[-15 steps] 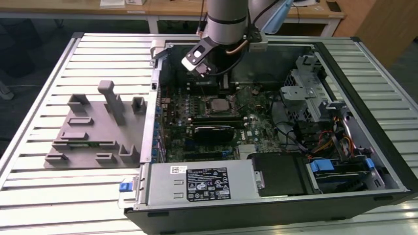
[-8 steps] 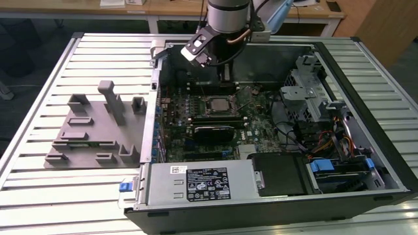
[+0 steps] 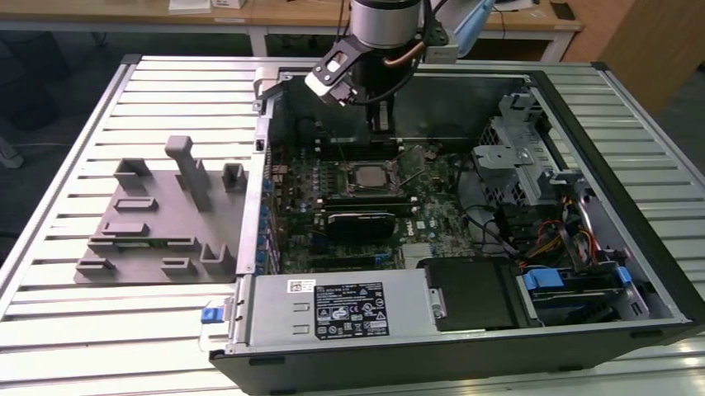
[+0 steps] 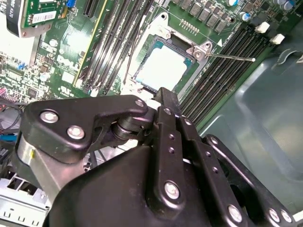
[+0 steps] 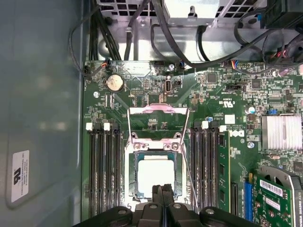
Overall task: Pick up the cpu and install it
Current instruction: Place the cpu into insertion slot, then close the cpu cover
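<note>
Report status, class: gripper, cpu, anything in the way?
Gripper shut, over cpu. Cpu lying in socket. Retention plate flipped open.

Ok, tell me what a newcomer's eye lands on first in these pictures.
The pale silver square cpu glares from the black-framed socket on the green motherboard, its metal retention frame flipped open. The black gripper hangs close over it, fingers pressed together. A grey plastic holder tray lies at the exterior view's left of the open black computer case.

Even overhead room light; case [image 3: 463,107] interior shadowed in exterior view. Washed-out white glare on cpu [image 4: 163,68] [image 5: 155,176] in both wrist views.
</note>
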You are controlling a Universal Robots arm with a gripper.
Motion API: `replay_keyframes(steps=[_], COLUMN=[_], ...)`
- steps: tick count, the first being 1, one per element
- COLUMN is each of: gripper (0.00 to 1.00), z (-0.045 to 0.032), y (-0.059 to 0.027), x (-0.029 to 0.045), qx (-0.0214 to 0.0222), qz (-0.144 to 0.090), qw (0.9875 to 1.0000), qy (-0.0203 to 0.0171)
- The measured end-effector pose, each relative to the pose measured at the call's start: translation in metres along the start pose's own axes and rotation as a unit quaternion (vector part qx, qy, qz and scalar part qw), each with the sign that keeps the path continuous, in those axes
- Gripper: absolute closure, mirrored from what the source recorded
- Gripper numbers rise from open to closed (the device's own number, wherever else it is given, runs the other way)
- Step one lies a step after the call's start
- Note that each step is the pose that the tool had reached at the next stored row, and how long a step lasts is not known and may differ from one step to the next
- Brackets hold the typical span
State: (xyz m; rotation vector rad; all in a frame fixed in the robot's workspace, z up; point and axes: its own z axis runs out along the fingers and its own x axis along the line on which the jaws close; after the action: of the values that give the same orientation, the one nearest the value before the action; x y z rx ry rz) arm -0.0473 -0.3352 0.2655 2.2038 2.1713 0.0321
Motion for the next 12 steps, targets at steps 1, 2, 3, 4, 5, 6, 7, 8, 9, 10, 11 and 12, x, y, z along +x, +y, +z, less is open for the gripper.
replay_keyframes(steps=[1,2,3,4,5,6,7,8,9,10,11,12], gripper=[0.89,0.89,0.89,0.89,0.89,0.89,0.89,0.89,0.89,0.89,0.89,0.89], z=[-0.0007,-0.0012,-0.0012,-0.0013,-0.0013,-0.0013,-0.0013,-0.0014,-0.0015,-0.0015,-0.0015,-0.0016], y=[0.0,0.0,0.0,0.0,0.0,0.0,0.0,0.0,0.0,0.0001,0.0001,0.0001], x=[0.0,0.0,0.0,0.0,0.0,0.0,0.0,0.0,0.0,0.0,0.0,0.0], qx=[0.0001,0.0001,0.0001,0.0001,0.0001,0.0001,0.0001,0.0001,0.0001,0.0001,0.0001,0.0001], qz=[0.0,0.0,0.0,0.0,0.0,0.0,0.0,0.0,0.0,0.0,0.0,0.0], qw=[1.0,1.0,1.0,1.0,1.0,1.0,1.0,1.0,1.0,1.0,1.0,1.0], qy=[-0.0001,-0.0001,-0.0001,-0.0001,-0.0001,-0.0001,-0.0001,-0.0001,-0.0001,-0.0002,-0.0001,-0.0001])
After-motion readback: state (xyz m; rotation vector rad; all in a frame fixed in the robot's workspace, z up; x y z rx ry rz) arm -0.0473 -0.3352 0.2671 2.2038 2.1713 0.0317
